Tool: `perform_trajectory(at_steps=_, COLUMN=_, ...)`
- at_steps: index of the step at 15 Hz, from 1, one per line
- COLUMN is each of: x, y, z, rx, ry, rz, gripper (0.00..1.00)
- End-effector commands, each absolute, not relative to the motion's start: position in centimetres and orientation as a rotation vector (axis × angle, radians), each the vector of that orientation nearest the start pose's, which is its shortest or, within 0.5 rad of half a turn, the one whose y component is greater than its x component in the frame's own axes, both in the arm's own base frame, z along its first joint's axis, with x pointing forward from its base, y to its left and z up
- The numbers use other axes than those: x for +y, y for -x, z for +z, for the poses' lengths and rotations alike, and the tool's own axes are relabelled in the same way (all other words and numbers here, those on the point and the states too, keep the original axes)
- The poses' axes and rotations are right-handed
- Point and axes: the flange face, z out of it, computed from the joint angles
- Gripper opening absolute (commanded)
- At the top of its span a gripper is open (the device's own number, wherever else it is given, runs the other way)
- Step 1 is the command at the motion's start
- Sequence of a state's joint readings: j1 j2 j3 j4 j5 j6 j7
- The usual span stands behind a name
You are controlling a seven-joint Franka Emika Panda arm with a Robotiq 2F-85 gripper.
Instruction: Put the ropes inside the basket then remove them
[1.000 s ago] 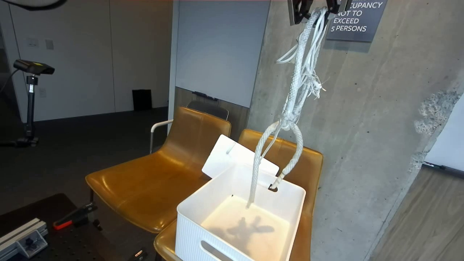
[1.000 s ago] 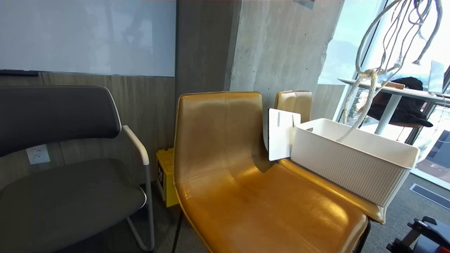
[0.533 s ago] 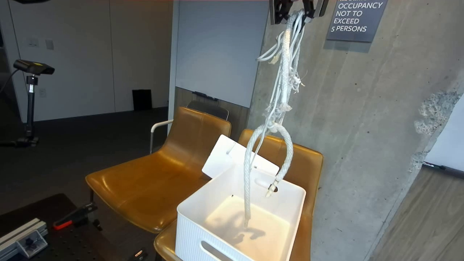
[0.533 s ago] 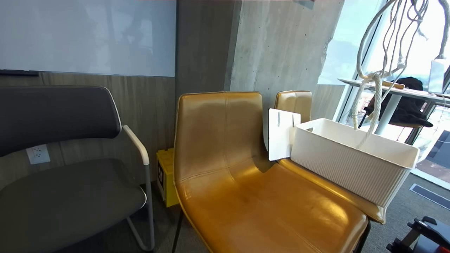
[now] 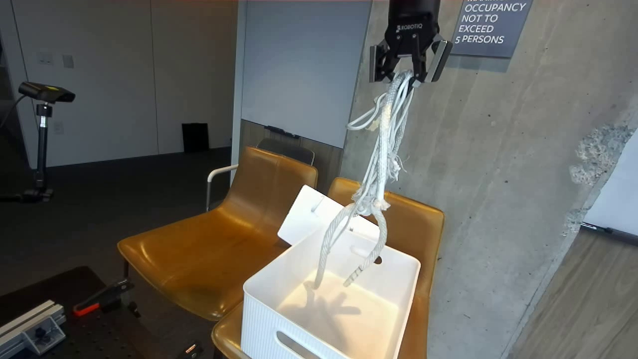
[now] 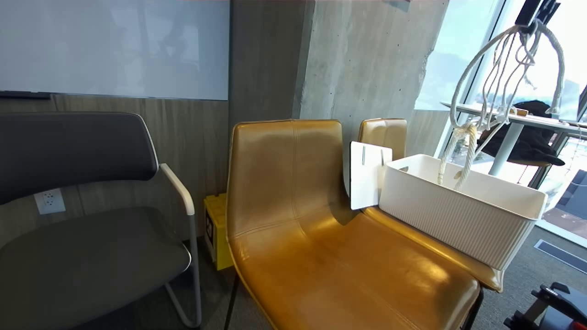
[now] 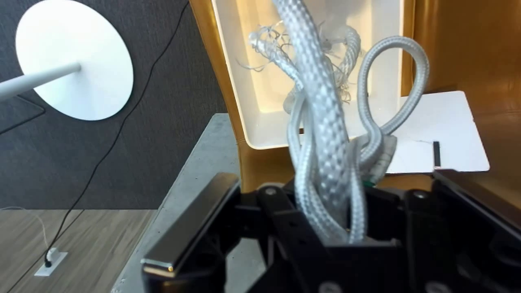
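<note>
Dangling from claw (image 5: 404,80): ropes (image 5: 383,154) into basket (image 6: 454,220) on chair (image 5: 421,227), concrete (image 5: 503,174) behind.

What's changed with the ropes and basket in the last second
The black Robotiq gripper has come down, shifting left in an exterior view, lowering the white braided ropes, whose bottom ends hang inside the white rectangular ribbed basket. Nothing was grasped or released; it still grips the ropes. Basket and brown leathery chairs stayed put.

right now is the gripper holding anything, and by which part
Yes, the white ropes, gripped at the top of the bundle by the gripper; loose lengths hang below, above the basket floor.
</note>
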State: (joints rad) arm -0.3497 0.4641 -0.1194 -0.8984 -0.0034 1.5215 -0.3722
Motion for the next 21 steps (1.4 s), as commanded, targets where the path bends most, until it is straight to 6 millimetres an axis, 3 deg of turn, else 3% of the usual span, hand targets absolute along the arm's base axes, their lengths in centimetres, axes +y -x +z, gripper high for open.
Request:
perform_trajectory(at_steps=1, x=-26.7, y=-60.1, z=63.0, rx=0.081, ry=3.201, rz=-0.197, gripper=0.0)
perform_trajectory(at_steps=5, x=-25.5, y=-59.7, z=59.3, rx=0.012, ry=3.191, rz=-0.223, gripper=0.0)
perform_trajectory(at_steps=10, x=-25.8, y=-58.4, z=51.8, rx=-0.032, ry=3.189, rz=-0.242, gripper=0.0)
perform_trajectory(at_steps=14, x=-24.1, y=-57.5, z=46.4, rx=-0.05, ry=3.156, rz=-0.222, gripper=0.0)
perform_trajectory(at_steps=17, x=-23.7, y=-58.0, z=44.7, rx=-0.075, ry=3.168, rz=-0.248, gripper=0.0)
perform_trajectory(at_steps=21, x=-23.5, y=-59.2, z=44.2, rx=-0.088, ry=3.193, rz=-0.279, gripper=0.0)
